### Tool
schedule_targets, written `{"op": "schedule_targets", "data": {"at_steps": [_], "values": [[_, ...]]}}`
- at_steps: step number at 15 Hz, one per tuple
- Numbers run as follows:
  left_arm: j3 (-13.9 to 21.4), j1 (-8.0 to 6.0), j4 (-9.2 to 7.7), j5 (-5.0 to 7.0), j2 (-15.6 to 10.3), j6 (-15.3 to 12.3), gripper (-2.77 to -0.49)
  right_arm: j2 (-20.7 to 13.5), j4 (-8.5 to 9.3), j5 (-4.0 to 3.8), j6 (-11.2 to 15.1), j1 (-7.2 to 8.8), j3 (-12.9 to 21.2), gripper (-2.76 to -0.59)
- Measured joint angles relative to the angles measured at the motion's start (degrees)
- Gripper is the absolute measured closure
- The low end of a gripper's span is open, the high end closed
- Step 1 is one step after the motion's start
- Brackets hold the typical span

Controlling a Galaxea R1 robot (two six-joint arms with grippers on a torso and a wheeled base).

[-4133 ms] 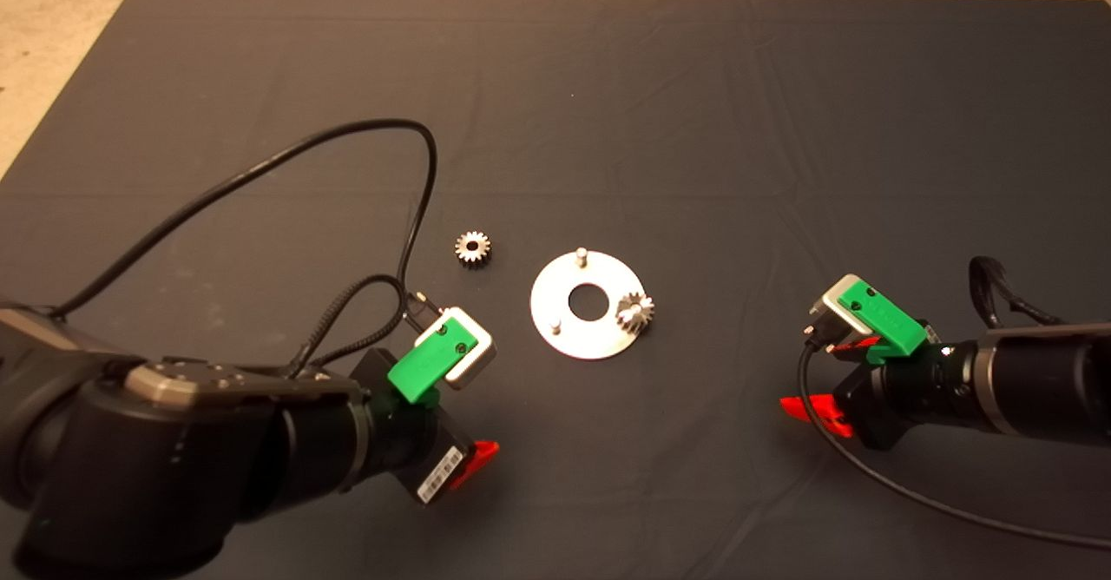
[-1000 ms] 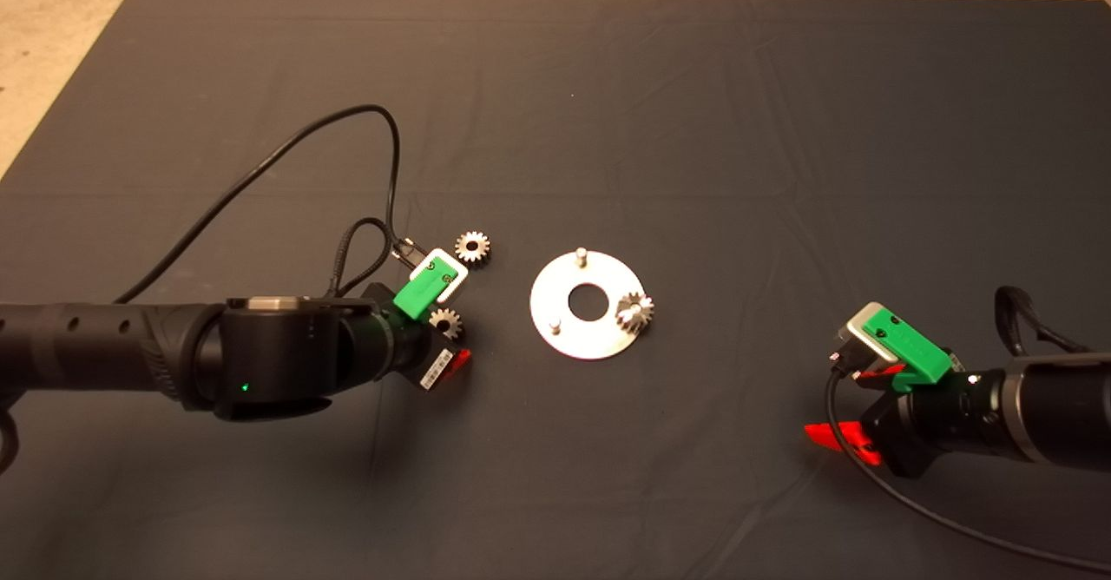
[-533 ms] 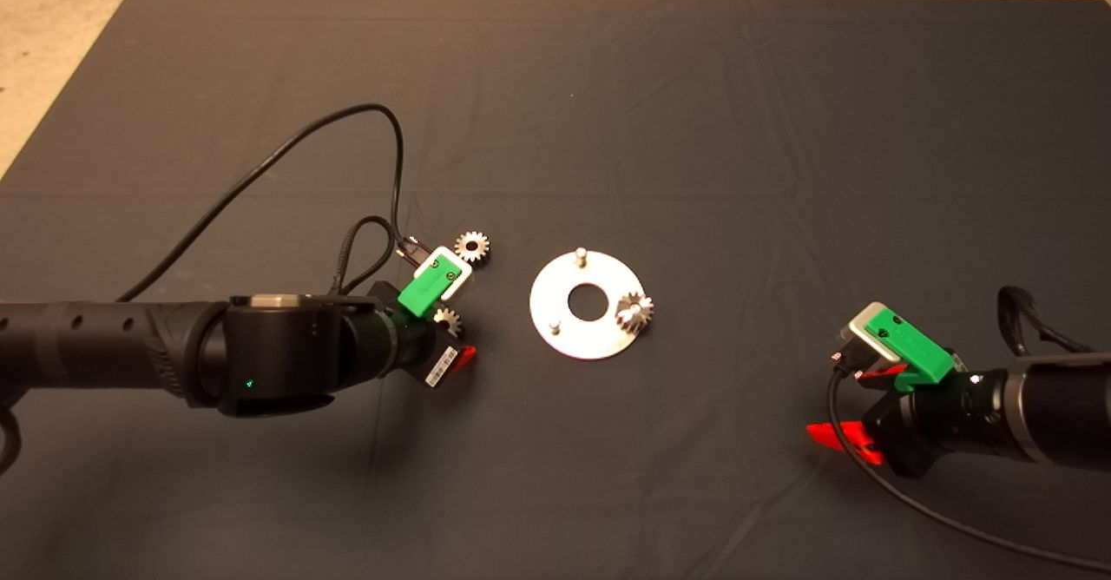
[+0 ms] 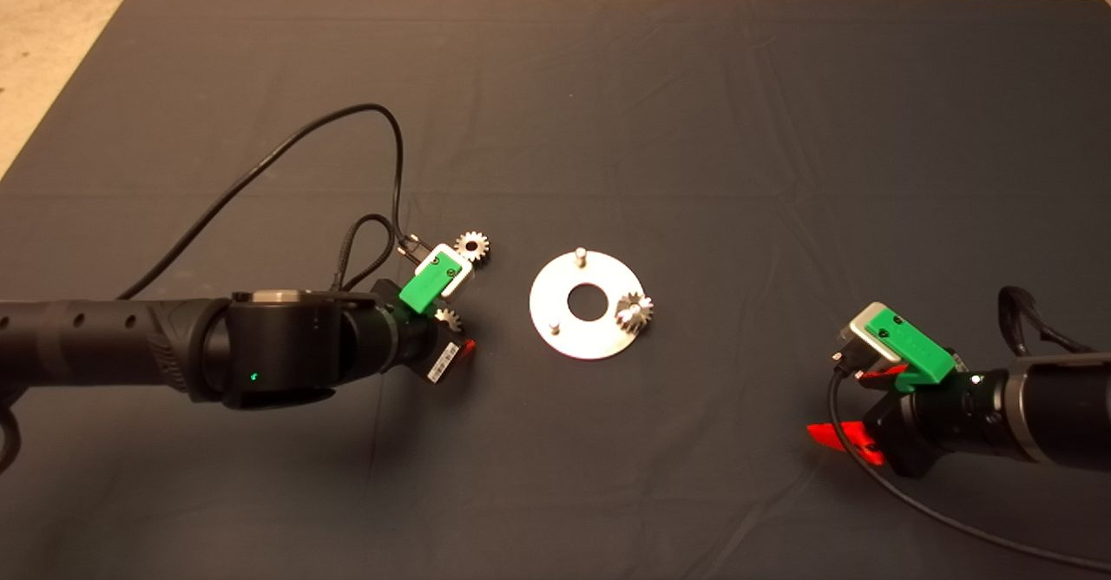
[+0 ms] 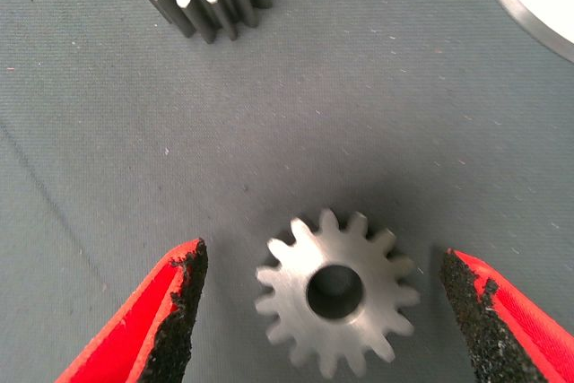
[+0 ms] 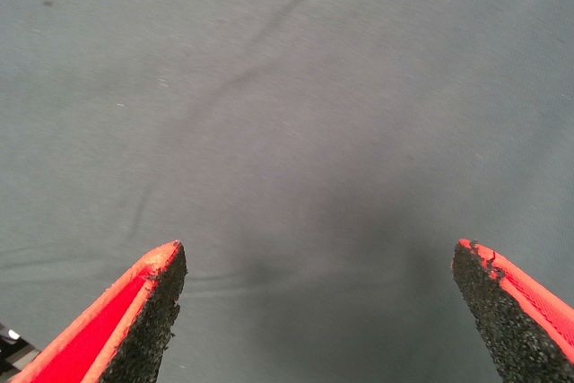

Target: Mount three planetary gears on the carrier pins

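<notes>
Head view first: left gripper (image 4: 453, 330) sits left of centre over a loose gear (image 4: 449, 317); a second gear (image 4: 473, 247) lies just above it, a third gear (image 4: 635, 312) on the carrier disc (image 4: 555, 306) at centre, two carrier pins (image 4: 581, 255) bare. Right gripper (image 4: 855, 411) waits at lower right.

Left wrist view: fingers (image 5: 175, 311) spread, gear (image 5: 336, 291) flat between them on the tabletop (image 5: 377, 114), bore up, untouched.

Right wrist view: fingers (image 6: 143, 316) spread over bare tabletop.
</notes>
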Motion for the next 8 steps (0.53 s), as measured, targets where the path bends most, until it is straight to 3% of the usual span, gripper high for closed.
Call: {"op": "schedule_targets", "data": {"at_steps": [2, 8], "values": [[-0.30, 1.12, 0.10, -1.00, 0.02, 0.00, -1.69, -0.34, 0.00, -0.02, -0.46, 0.00, 0.00, -2.20], [-0.89, 1.18, 0.52, -1.14, 0.02, 0.00, -1.44, -0.40, -0.01, 0.00, -0.61, 0.00, 0.00, -2.20]]}}
